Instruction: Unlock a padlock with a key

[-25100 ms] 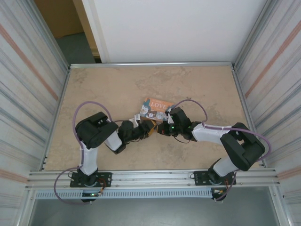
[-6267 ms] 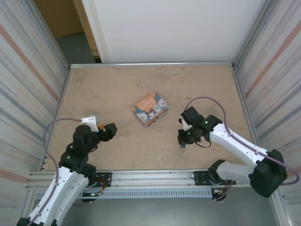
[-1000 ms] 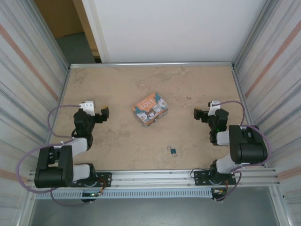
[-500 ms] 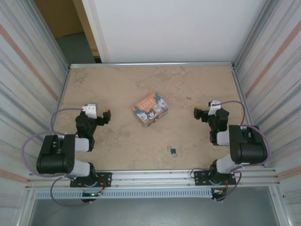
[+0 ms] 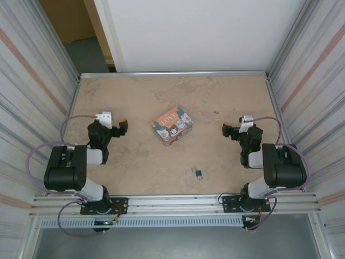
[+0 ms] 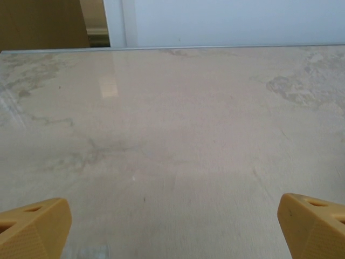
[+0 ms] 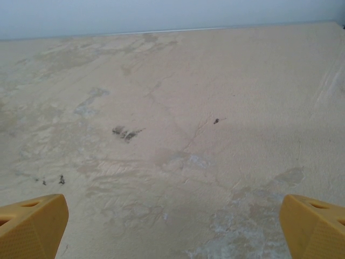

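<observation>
Both arms have chunky black joints and white links, with lilac cables looping alongside, white wrist blocks and blunt orange-yellow fingers.

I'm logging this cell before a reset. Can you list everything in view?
tin: one, orange with cartoon cats, table centre.
padlock: one, blue, near the front edge, right of centre. A tiny dark bit lies beside it, too small to name.
table: one, beige marbled, a few dark specks toward the right.
side walls: two, pale and striped, with a reddish band, left and right.
back panel: one, white, behind the table.
left arm: one, black and white, folded at the near left. Jaws orange-tipped, open, empty.
right arm: one, black and white, folded at the near right. Jaws orange-tipped, open, empty.
</observation>
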### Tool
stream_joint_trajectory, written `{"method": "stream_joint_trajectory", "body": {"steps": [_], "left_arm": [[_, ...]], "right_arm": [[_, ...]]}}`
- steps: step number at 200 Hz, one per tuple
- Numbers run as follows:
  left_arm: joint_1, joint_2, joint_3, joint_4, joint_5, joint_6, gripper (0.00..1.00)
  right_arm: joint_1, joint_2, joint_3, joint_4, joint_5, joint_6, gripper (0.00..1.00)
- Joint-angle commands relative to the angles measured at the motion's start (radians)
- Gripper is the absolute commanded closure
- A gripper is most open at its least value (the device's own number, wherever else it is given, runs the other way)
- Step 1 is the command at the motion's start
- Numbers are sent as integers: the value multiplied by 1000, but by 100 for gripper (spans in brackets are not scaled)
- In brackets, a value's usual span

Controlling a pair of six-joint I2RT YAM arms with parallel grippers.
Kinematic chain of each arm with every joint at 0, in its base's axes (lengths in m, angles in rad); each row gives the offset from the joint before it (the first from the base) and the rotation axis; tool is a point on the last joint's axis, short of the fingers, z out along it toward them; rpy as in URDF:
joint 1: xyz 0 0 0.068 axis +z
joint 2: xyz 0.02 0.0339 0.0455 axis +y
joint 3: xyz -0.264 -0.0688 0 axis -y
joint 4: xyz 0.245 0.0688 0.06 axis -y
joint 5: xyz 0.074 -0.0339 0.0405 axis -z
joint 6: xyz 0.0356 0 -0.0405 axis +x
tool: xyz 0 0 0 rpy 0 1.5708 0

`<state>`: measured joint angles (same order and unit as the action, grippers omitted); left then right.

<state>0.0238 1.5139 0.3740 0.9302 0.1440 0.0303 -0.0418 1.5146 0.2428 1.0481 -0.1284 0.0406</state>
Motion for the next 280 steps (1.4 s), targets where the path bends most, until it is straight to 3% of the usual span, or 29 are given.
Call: {"method": "stream_joint_trajectory", "body": {"steps": [1, 68, 280], "left_arm": [[-12, 0, 37, -136, -30, 29, 1], [-11, -2, 40, -143, -29, 29, 1], [-21, -3, 41, -146, -43, 36, 1]], "right_arm": [[-6, 4, -6, 40, 6, -1, 1], [-26, 25, 163, -249, 62, 48, 1], [-9, 25, 167, -253, 99, 39, 1]]}}
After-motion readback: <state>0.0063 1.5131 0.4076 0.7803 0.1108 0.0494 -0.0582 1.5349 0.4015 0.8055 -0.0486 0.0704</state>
